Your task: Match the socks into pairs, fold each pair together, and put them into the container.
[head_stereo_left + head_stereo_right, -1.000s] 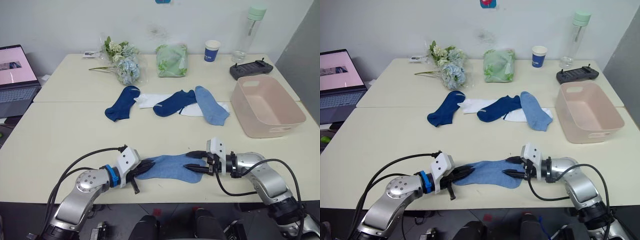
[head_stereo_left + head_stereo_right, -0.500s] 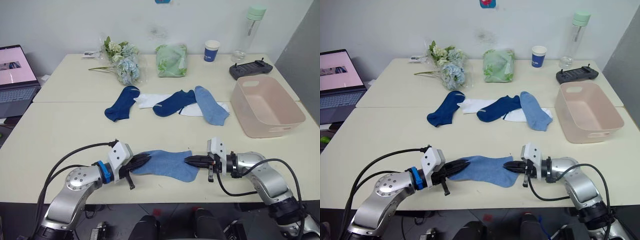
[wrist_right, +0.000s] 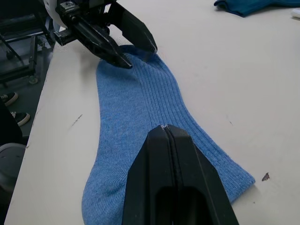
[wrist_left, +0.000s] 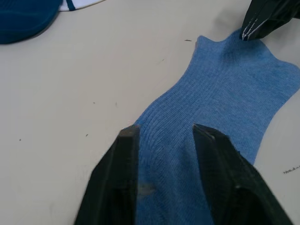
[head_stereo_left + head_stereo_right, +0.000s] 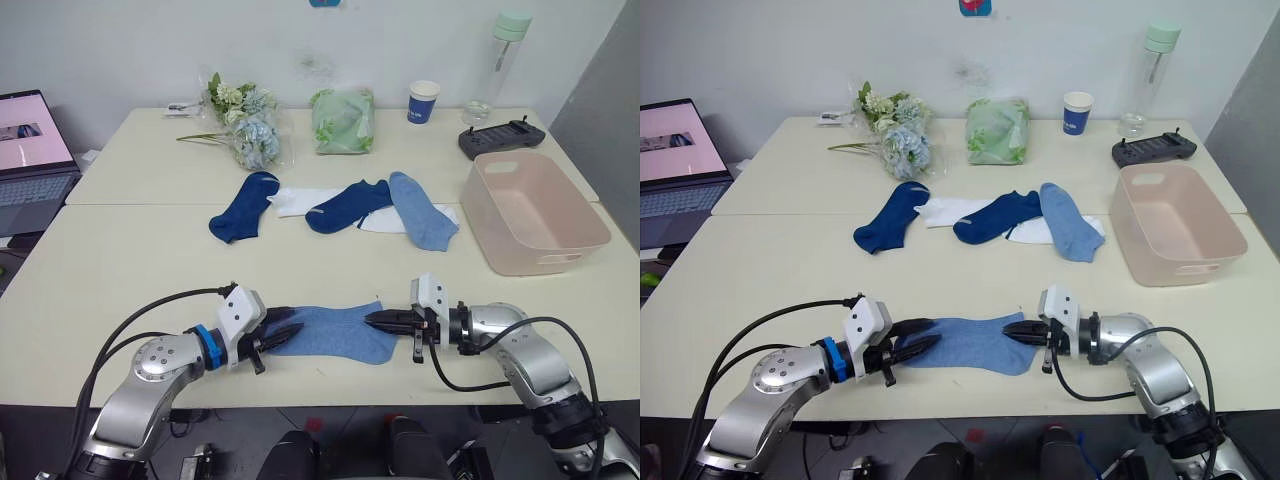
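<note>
1. Our left tool (image 5: 281, 334) lies low on the desk (image 5: 150, 260) with its two fingers apart, their tips over one end of a light blue sock (image 5: 330, 332) without gripping it.
2. Our right tool (image 5: 384, 320) has its fingers pressed together, their tips on the opposite end of that sock; we cannot tell whether fabric is pinched between them.
3. The sock lies flat between the two tools, near the desk's front edge.
4. Beyond the tools, mid-desk, the other socks lie in a row: a navy sock (image 5: 243, 206), a white sock (image 5: 295, 200), a second navy sock (image 5: 347, 205), and a second light blue sock (image 5: 422, 210) over another white one (image 5: 385, 224).
5. The pink container (image 5: 530, 210) stands beyond our right tool, well apart from it.
</note>
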### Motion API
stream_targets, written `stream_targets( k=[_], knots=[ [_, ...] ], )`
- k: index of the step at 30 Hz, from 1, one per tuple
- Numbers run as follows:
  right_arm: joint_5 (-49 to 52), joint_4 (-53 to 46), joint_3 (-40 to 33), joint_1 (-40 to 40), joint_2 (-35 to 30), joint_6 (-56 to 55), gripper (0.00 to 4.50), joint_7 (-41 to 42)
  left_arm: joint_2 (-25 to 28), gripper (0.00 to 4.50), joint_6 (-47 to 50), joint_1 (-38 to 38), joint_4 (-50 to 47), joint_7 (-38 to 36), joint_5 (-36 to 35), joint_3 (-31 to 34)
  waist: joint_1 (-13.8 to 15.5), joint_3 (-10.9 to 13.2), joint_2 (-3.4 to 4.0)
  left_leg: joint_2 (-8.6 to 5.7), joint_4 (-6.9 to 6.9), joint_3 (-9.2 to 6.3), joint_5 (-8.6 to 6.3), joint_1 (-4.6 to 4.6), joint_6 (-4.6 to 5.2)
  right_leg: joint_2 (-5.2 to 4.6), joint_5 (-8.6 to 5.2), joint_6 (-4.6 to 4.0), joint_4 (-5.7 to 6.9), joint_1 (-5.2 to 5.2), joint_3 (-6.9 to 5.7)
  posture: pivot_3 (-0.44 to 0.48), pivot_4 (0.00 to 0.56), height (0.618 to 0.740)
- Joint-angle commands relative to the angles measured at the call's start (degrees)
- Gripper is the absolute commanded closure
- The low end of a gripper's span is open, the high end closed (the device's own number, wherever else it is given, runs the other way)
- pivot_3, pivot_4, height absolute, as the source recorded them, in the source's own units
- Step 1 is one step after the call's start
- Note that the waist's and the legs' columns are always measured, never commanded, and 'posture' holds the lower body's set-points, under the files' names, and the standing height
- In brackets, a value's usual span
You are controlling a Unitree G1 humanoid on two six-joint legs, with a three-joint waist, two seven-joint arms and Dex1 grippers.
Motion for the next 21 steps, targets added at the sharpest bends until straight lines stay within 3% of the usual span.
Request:
stream_targets(
  k=[1,7,10,17,18,21],
  knots=[
    [0.5,-0.4,-0.2,-1.2,0.4,-1.2,4.50,0.4,1.3,1.47,-0.7,-0.1,-1.2,0.2,-0.2,2.7,0.0,0.0,0.00,0.00,0.00,0.00,0.00,0.00,0.00,0.00,0.00,0.00,0.00,0.00,0.00,0.000,0.150,0.740],
    [0.0,-0.8,1.7,-2.0,1.7,-0.8,4.50,0.5,0.7,1.47,0.3,-0.7,-4.6,-0.1,-2.5,3.6,0.0,0.0,0.00,0.01,0.00,-0.01,0.00,-0.01,0.00,0.00,0.00,0.00,0.00,-0.01,0.00,0.000,0.150,0.740],
    [-2.1,0.4,4.5,-2.2,2.9,-1.4,4.50,-0.2,-0.1,2.03,-0.2,2.2,-6.4,-1.0,-2.2,0.6,-0.2,0.0,0.00,0.02,-0.01,0.01,0.00,0.00,0.00,0.00,0.00,0.00,-0.01,-0.01,0.01,0.000,0.150,0.740],
    [-3.1,3.2,5.2,-3.1,3.3,-0.6,4.50,-0.4,-0.8,4.28,-1.8,4.4,-4.4,-0.3,0.6,-1.7,-0.1,0.0,0.01,0.00,0.01,0.00,0.00,0.00,0.00,0.00,0.00,0.00,0.02,0.00,0.00,0.000,0.150,0.740],
    [-3.8,4.1,5.7,-3.3,2.6,-0.2,4.50,0.1,-0.8,4.49,-2.0,4.5,-3.0,-0.3,1.2,-2.1,-0.1,0.0,0.01,-0.01,0.01,0.01,0.00,0.00,0.00,0.00,0.00,-0.01,0.02,-0.01,0.01,0.000,0.150,0.740],
    [-5.5,6.5,6.6,-2.8,0.7,-1.6,4.50,1.6,-1.1,4.49,-2.7,4.8,-0.4,-0.4,2.2,-2.6,-0.1,0.0,0.01,-0.04,0.00,0.01,0.00,0.01,0.00,0.01,0.00,0.00,0.00,-0.01,0.00,0.000,0.150,0.740]
  ],
)
